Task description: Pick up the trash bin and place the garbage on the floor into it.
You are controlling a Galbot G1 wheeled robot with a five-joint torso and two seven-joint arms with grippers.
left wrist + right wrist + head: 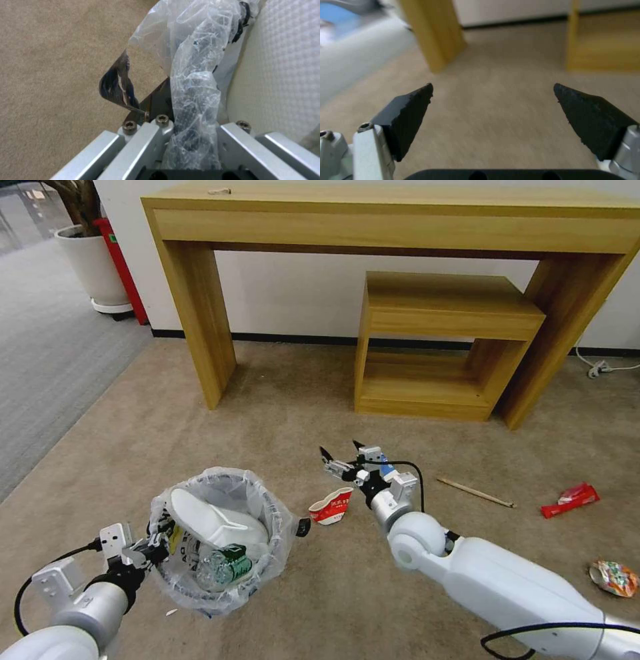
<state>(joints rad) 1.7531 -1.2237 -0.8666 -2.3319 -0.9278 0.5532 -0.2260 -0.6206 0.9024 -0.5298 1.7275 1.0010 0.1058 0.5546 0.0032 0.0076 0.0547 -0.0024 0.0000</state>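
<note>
While we look down from the head view, our left gripper (157,545) at lower left clamps the bagged rim of the trash bin (220,540), which already carries a white slipper (213,521) and a green-label bottle (223,565). Our right gripper (341,459), mid-frame, stands wide apart and empty above a crushed red cup (331,508). A wooden stick (476,492), a red wrapper (570,499) and a crumpled can (613,578) lie toward the right on the floor (267,427).

Through the left wrist view, the fingers (146,140) pinch crinkly plastic bag (196,82); we judge that slick film could slip or tear under the load, tipping the bin.

From the right wrist view, both dark fingertips (406,117) spread wide over bare carpet; a descent off-centre might knock the cup away.

Beige short-pile carpet runs to a wooden desk (393,227) and a low shelf (440,347) along the white wall, with a grey carpet strip (53,353) and a potted plant (87,253) at upper left
</note>
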